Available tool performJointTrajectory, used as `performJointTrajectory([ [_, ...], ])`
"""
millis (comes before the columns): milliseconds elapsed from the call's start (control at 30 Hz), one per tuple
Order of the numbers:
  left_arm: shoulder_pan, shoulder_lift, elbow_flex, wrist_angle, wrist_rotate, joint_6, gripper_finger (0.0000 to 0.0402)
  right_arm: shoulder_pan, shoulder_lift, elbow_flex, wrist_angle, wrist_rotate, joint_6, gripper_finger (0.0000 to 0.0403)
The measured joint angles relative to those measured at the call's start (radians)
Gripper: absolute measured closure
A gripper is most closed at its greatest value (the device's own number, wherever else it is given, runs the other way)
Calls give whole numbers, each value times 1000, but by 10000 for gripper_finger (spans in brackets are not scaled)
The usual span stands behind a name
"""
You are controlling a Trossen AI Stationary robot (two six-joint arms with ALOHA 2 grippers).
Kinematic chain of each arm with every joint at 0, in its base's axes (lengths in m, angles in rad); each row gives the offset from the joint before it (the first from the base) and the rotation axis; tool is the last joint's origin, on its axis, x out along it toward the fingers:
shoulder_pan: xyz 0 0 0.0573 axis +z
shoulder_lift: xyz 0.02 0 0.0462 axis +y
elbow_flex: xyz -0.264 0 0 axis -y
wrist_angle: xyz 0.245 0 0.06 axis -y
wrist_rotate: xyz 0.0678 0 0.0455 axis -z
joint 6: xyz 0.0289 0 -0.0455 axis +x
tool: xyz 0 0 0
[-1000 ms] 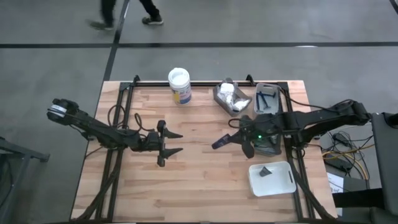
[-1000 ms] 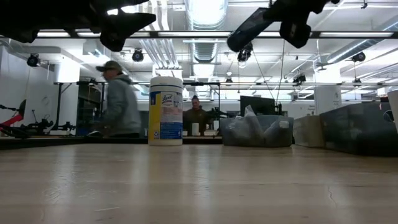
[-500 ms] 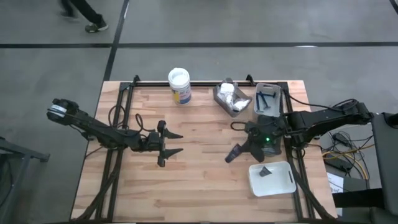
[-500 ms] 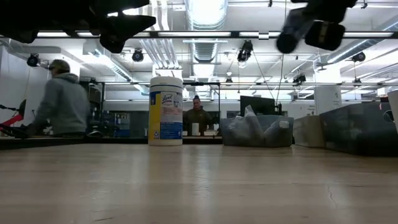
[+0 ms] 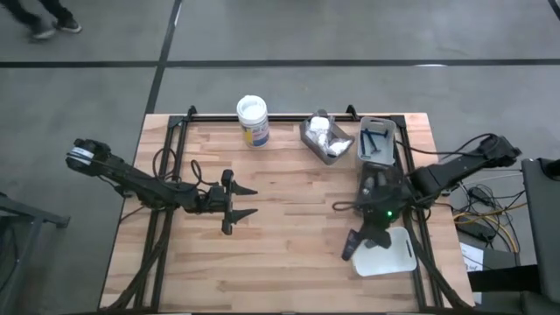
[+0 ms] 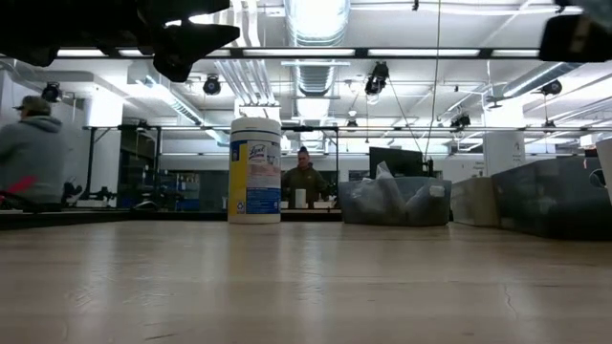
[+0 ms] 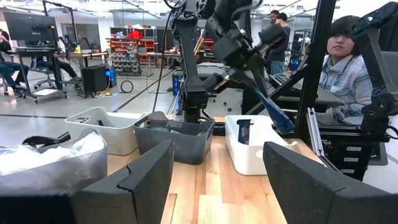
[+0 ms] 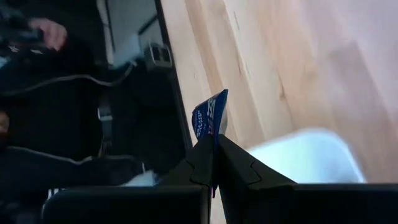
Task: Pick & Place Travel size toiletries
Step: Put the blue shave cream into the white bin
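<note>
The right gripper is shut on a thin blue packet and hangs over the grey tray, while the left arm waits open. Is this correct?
Not quite: in the high view the right gripper hangs at the white tray, not the grey one. It is shut on the thin blue packet, and the left gripper waits open.

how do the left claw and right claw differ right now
The left claw hangs open over the bare middle of the table, empty; the right claw is shut on a thin blue packet. The left claw sits far from any tray; the right claw hovers at the white tray, at the table's right side. Both are dark, two-fingered and off the wood.
</note>
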Motion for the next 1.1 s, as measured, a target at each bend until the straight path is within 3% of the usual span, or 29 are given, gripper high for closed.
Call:
performJointTrajectory([
  [400,0,0,0,0,0,0,147,195,-24,0,-124,13,265,394],
  [800,0,0,0,0,0,0,147,393,-144,0,-304,254,512,394],
  [1100,0,0,0,0,0,0,147,534,-140,0,-460,281,767,394],
])
